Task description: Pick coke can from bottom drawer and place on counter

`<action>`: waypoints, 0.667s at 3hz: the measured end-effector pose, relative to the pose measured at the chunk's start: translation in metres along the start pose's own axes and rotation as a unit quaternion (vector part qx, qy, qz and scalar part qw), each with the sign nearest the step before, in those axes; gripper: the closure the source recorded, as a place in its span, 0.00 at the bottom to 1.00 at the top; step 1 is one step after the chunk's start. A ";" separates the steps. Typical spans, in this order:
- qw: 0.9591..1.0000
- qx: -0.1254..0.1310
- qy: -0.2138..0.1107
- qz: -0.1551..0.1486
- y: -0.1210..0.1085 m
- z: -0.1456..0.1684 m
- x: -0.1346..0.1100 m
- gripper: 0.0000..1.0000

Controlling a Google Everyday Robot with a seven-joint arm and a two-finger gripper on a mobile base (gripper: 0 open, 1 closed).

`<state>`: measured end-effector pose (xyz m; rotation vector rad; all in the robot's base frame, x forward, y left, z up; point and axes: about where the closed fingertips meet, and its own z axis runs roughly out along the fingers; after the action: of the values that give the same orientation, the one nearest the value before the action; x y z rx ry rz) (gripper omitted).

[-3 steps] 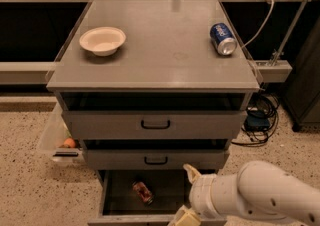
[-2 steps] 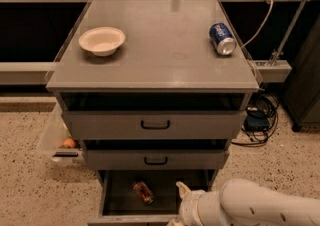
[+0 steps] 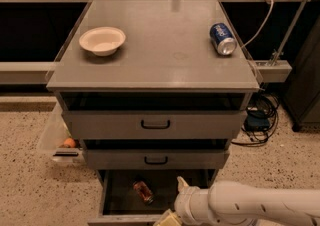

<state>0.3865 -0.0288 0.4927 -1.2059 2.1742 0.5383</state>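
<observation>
The coke can [image 3: 143,192] lies on its side in the dark inside of the open bottom drawer [image 3: 118,197], left of centre. My gripper [image 3: 174,202] hangs over the drawer's right part, to the right of the can and apart from it, with one pale fingertip [image 3: 182,183] pointing up and another at the bottom edge of the picture. It holds nothing. The grey counter [image 3: 160,50] tops the cabinet above.
A white bowl [image 3: 102,40] stands on the counter's left side. A blue soda can [image 3: 222,38] lies at its right edge. Two shut drawers with black handles [image 3: 155,124] sit above the open one. A clear bin [image 3: 57,137] and cables [image 3: 260,117] flank the cabinet.
My arm has moved left and down, bringing the gripper over the open bottom drawer, closer to the can. The can, bowl and blue can have not moved.
</observation>
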 end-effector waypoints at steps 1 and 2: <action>1.000 -0.012 0.000 0.004 0.010 0.000 0.003 0.00; 1.000 -0.004 -0.026 -0.003 -0.013 0.020 0.005 0.00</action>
<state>0.4016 -0.0266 0.4733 -1.1894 2.1271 0.5700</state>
